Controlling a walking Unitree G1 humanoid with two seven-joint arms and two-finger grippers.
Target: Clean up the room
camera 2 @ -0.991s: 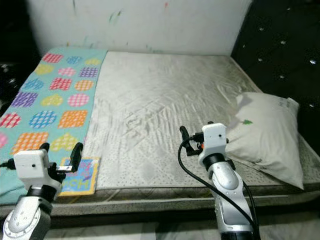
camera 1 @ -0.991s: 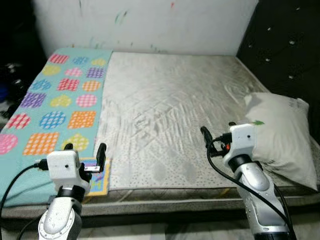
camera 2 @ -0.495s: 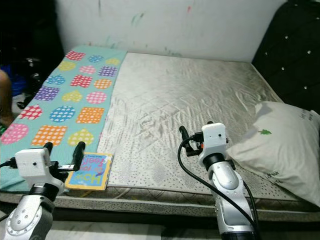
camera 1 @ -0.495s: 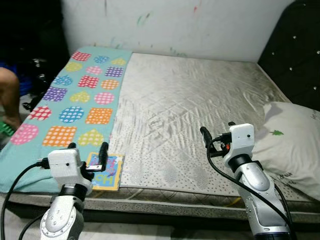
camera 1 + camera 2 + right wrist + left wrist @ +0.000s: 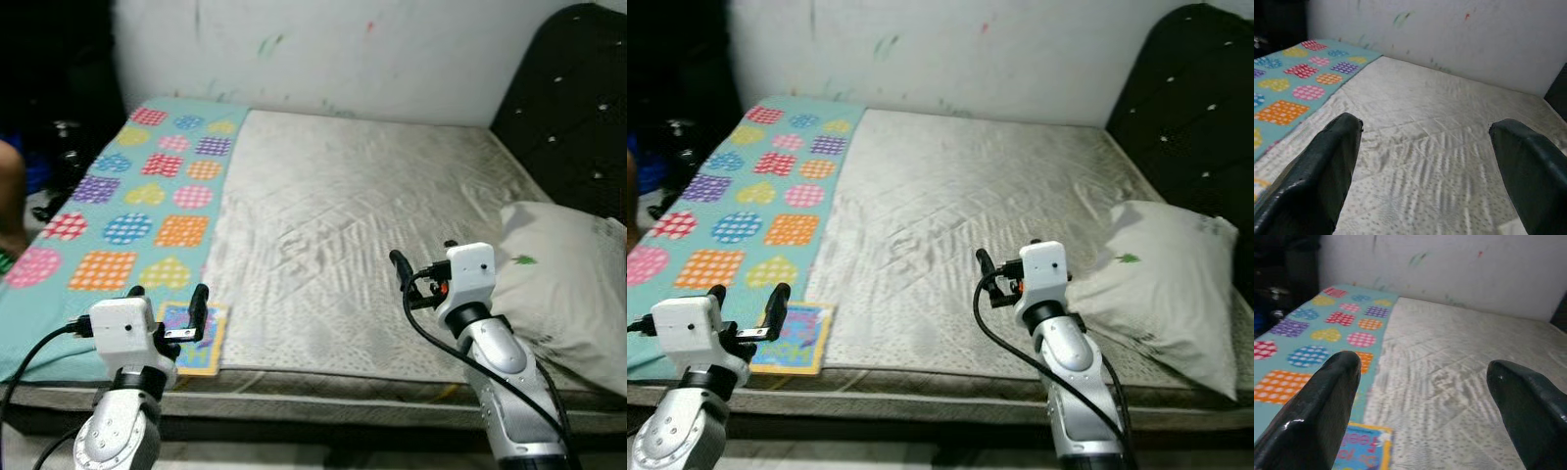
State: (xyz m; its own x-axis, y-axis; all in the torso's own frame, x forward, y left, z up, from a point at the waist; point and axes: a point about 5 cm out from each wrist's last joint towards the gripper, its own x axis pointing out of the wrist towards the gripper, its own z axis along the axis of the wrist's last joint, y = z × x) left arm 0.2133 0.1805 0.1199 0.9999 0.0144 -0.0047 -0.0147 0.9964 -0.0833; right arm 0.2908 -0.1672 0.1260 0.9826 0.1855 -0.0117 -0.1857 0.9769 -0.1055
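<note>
Nearest to me, the left gripper (image 5: 165, 307) hung just off the near edge of the bed (image 5: 353, 215), its jaws released and holding nothing. Just beyond them lay the book (image 5: 196, 336), flat at the bed's near left corner, on the seam between the teal blanket (image 5: 118, 215) and the bare mattress. From my left wrist camera it sat low, slightly to the blanket side of the jaws, so my left arm was plainly the nearer one. Its long axis seemed to run away from me, toward the wall (image 5: 323, 49), though my own gripper covered part of the cover.

My right gripper (image 5: 988, 279) floated over the middle of the mattress, jaws likewise spread and empty, well apart from the book. Further right rested the pillow (image 5: 558, 284) against the dark headboard (image 5: 568, 108), its far side cut off by the frame. At the far left a person's limb (image 5: 10, 196) edged in, too cropped to read.
</note>
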